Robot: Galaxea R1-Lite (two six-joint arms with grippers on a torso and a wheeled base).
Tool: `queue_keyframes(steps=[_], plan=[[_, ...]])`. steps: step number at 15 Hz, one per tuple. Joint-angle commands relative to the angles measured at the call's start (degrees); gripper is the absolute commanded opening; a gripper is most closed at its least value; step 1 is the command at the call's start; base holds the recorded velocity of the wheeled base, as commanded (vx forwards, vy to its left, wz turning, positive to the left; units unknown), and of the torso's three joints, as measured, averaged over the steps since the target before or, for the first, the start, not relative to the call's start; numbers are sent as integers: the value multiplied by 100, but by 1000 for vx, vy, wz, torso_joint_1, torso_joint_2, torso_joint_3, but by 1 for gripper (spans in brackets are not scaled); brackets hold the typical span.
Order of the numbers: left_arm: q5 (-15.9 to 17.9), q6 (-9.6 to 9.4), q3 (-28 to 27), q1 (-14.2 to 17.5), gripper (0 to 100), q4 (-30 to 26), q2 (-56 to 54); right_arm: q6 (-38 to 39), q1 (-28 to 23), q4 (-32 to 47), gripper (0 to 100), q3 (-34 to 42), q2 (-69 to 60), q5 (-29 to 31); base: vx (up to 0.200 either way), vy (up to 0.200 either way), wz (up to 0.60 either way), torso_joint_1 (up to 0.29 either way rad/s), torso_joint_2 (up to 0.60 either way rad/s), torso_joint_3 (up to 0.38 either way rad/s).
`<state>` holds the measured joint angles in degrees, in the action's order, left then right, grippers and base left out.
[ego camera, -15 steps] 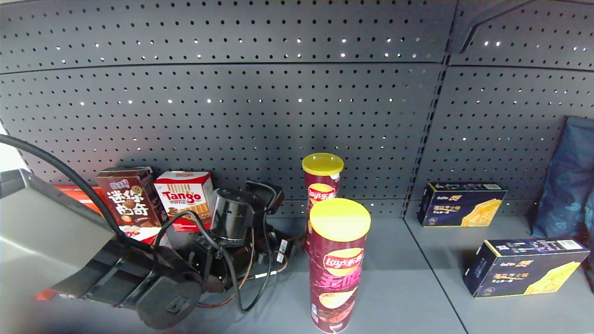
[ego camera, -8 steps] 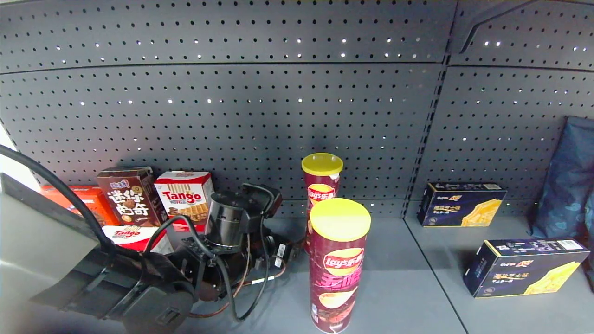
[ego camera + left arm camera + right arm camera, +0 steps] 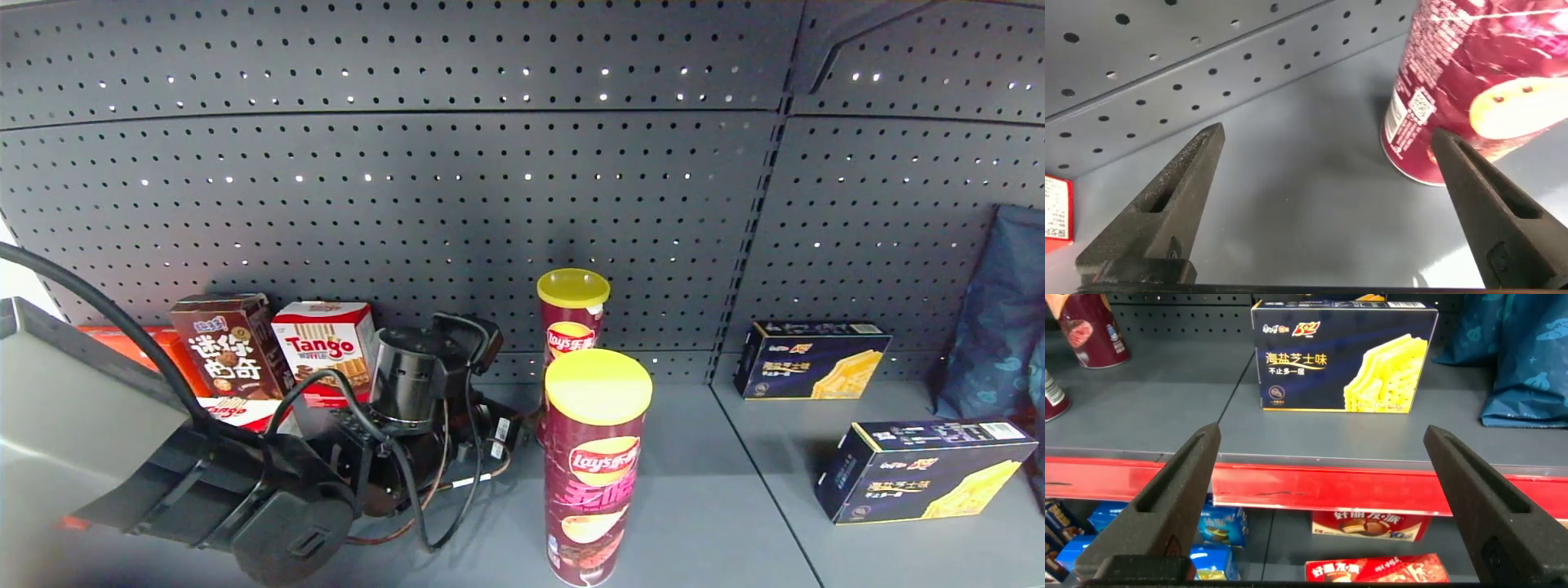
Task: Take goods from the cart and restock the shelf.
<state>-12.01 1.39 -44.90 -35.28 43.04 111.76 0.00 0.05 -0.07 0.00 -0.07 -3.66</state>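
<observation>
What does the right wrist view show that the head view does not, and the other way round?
Right wrist view, not head view: the open right gripper, the shelf's red front edge and red boxes below it. Head view, not right wrist view: the brown box and the red-and-white box. Both: a dark blue box, a chip can, the blue bag.

Hidden behind front can (image 3: 598, 465): lower half of rear can (image 3: 573, 322). Cut by bottom edge: front can's base. Mostly masked by left arm (image 3: 204, 490) and brown box (image 3: 229, 347): orange box (image 3: 173, 353), lying red-white box (image 3: 245, 411). Cropped at right edge: blue bag (image 3: 1000, 318). In left wrist view, cropped at top: chip can (image 3: 1470, 73), which of two unclear; sliver at edge: red box (image 3: 1055, 214).
</observation>
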Motion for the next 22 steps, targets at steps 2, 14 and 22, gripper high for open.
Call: queue_keyframes(steps=[2, 14, 22], plan=[[-12, -16, -19, 12, 100, 20, 21, 0, 4, -1, 100, 0, 7, -3, 0, 0, 0, 0, 0, 0], [-118, -1299, -458, 715, 100, -279, -1508, 0, 4, -1, 100, 0, 7, -3, 0, 0, 0, 0, 0, 0], [-126, -1475, 324, 1085, 100, -270, -2519, 0, 4, -1, 100, 0, 7, -3, 0, 0, 0, 0, 0, 0]])
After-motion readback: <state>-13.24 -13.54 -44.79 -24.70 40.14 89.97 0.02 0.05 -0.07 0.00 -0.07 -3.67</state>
